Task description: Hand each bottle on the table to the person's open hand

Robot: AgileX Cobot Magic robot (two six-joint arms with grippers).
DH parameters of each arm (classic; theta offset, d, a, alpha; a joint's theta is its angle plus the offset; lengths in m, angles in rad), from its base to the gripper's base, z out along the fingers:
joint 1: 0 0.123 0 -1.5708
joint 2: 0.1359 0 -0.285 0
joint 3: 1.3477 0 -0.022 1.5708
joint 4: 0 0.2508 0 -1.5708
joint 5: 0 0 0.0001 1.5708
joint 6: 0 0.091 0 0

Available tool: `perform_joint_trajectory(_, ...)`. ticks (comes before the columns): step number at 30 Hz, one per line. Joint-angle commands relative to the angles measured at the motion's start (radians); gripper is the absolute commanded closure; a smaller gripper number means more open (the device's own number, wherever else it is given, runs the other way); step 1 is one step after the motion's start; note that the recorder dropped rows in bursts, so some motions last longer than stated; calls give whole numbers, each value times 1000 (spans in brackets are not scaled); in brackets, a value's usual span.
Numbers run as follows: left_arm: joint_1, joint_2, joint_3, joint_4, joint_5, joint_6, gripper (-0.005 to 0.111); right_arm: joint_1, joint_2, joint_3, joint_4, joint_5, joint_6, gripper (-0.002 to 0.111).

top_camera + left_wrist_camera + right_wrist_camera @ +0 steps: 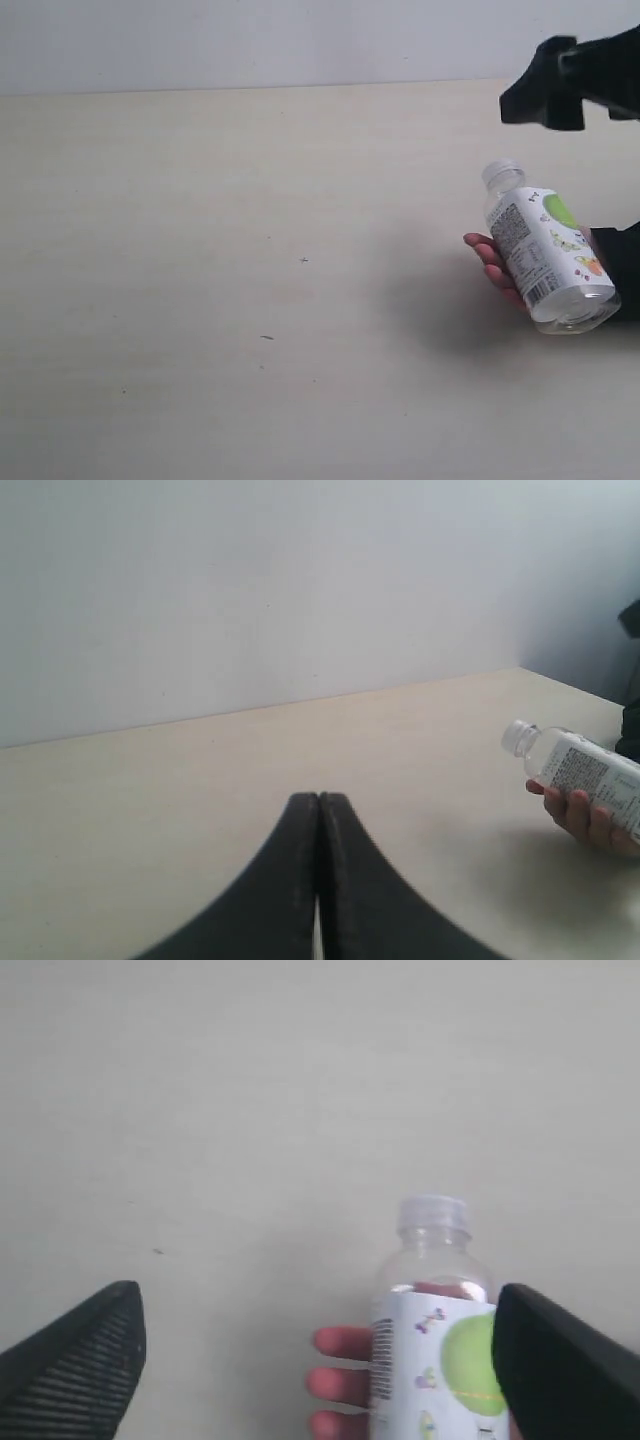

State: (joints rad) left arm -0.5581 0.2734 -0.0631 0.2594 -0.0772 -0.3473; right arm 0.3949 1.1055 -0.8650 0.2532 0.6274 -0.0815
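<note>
My right claw [530, 95] hangs wide open and empty near the table's [250, 250] far right corner. Below it and clear of its jaws, the small clear bottle with a green-and-white label [545, 255] lies tilted across the person's open hand [490, 258], cap toward the far edge. My left claw [318, 880] is pressed closed, holding nothing.

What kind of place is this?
Probably a robot test bench in a lab: a pale table against a plain white wall, the black right gripper, and a person's hand holding a bottle.
</note>
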Motion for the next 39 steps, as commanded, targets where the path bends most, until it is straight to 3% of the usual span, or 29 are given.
perform_joint_trajectory(1,3,-6,5,0,-8,3,107,1,-187,0,231,90,-218,39)
perform_joint_trajectory(8,3,-6,5,0,-8,3,107,1,-412,0,325,211,-289,108)
perform_joint_trajectory(21,3,-6,5,0,-8,3,107,1,-647,0,325,260,-280,108)
perform_joint_trajectory(39,3,-6,5,0,-8,3,107,1,-675,0,325,260,-280,108)
